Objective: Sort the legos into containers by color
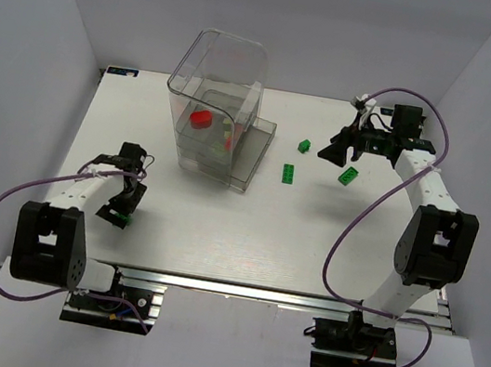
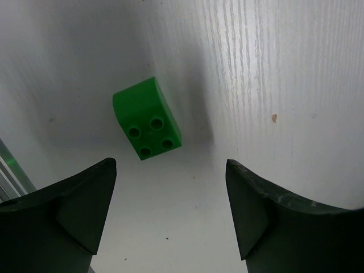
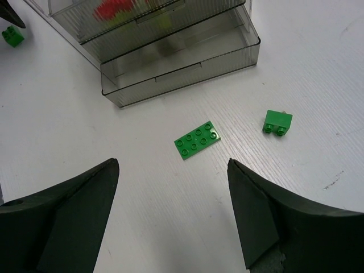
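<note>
Your left pincer stands wide with nothing between the fingers, low over the table. A green wedge brick with four round studs on one face lies just ahead of the fingertips, nearer the finger at the wrist view's left and touching neither. From above you see the same brick right at that pincer. Your right pincer is wide too, holds nothing, and hangs well above the table. Ahead of it, roughly centred between the fingers, lies a flat green plate with eight studs. A small green brick sits further off toward the finger at the view's right, apart from the plate. In the top view a green brick lies just beside this pincer; the right wrist view does not show it. Beyond the plate stands the clear box, its bottom drawer pulled out toward the pincer. Higher inside you can make out a red brick and something yellow-green, blurred through the plastic, so I cannot tell which compartment.
</note>
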Available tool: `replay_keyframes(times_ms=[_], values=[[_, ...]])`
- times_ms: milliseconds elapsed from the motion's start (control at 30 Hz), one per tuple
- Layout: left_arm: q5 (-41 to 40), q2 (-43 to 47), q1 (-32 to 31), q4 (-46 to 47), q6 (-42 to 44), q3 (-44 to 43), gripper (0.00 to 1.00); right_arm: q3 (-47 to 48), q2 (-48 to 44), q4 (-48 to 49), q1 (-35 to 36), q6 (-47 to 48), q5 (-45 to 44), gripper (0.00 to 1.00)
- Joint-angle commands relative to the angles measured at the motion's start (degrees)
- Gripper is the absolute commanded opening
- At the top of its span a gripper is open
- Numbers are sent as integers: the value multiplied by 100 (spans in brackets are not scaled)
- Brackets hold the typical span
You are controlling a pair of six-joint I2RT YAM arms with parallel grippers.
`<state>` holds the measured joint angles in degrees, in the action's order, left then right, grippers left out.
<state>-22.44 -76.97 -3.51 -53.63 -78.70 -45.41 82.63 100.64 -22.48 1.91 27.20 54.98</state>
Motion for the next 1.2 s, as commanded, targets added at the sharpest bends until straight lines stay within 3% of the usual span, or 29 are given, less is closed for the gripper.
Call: replay_keyframes(times_ms=[0,400,500,533,633,667,800,867,967,1033,1067,1167], values=[[125,16,218,334,258,84,85,236,-124,-20,-77,-4,294,82],[573,-116,799,862,452,647,70,192,-106,-116,-305,-57,373,81],[617,-55,851,898,469,717,57,201,-88,-143,-332,-48,417,81],[644,-20,852,933,495,726,46,201,-80,-169,-341,-48,434,80],[705,199,852,942,609,665,30,192,-80,-195,-349,-22,452,80],[732,304,852,959,706,534,20,201,-80,-204,-349,-31,452,79],[1125,507,642,1020,1583,-62,0,174,-80,-230,-350,22,452,75],[1811,630,589,1108,2129,-196,0,192,-80,-379,-332,171,452,73],[2705,1279,447,1520,2683,-144,0,218,-97,-494,-297,452,373,59],[3129,1857,264,1889,2981,31,0,253,-45,-477,-297,427,364,28],[3636,2009,263,2056,3079,119,0,306,-10,-494,-297,383,295,0],[4236,2510,-35,2549,3299,339,0,517,131,-582,-297,303,206,0]])
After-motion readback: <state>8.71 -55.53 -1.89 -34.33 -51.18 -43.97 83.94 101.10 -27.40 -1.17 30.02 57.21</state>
